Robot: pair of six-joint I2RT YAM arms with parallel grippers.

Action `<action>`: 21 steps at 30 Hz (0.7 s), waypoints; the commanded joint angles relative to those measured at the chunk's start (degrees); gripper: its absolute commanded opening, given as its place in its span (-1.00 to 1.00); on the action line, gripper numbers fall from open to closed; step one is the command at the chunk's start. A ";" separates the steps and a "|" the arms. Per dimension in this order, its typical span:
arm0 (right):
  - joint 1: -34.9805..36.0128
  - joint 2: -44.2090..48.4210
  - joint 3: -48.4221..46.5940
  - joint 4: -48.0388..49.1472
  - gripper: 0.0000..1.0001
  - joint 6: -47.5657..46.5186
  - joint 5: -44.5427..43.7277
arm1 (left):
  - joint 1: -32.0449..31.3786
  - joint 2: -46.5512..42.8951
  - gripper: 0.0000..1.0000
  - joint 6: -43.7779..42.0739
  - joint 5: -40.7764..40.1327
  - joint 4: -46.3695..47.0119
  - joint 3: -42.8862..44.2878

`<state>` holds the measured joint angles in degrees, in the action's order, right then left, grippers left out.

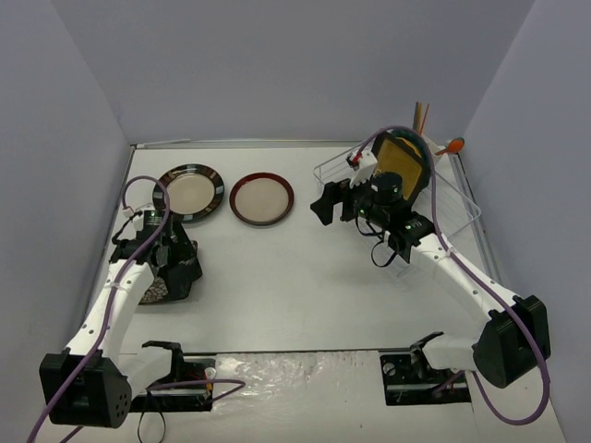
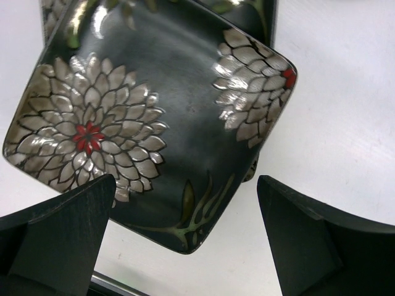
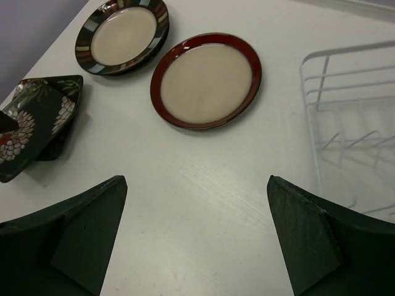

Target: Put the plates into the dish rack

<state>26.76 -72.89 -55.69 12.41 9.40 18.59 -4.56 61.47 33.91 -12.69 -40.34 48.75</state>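
Note:
A black floral square plate (image 2: 154, 117) lies on the table under my left gripper (image 2: 185, 240). That gripper is open, its fingers standing either side of the plate's near corner without touching it. A second floral plate (image 2: 247, 12) seems to lie beneath it. From above, my left gripper (image 1: 171, 263) hovers over these plates (image 1: 155, 292). My right gripper (image 3: 197, 234) is open over bare table, just left of the dish rack (image 1: 462, 198). A black square plate with an amber centre (image 1: 402, 164) stands in the rack. The striped-rim plate (image 1: 189, 192) and red-brown-rim plate (image 1: 261, 198) lie flat at the back.
Wooden sticks (image 1: 420, 117) and an orange-tipped utensil (image 1: 454, 145) stick up at the rack's far corner. In the right wrist view the rack's white wires (image 3: 345, 111) are on the right. Grey walls close the table on three sides.

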 commanded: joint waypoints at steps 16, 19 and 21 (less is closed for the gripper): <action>5.71 7.33 6.19 11.74 0.88 7.64 11.35 | 23.95 9.76 0.94 -9.15 3.92 12.79 2.90; 5.76 7.95 7.04 11.49 0.88 7.34 11.85 | 24.95 12.50 0.94 -14.55 4.39 14.22 4.53; 5.78 8.06 7.63 11.54 0.88 7.58 12.38 | 24.98 14.65 0.94 -16.63 3.85 15.02 5.52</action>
<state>32.03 -66.98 -48.36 19.28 17.32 28.21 20.04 73.59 25.21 -8.98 -30.34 48.74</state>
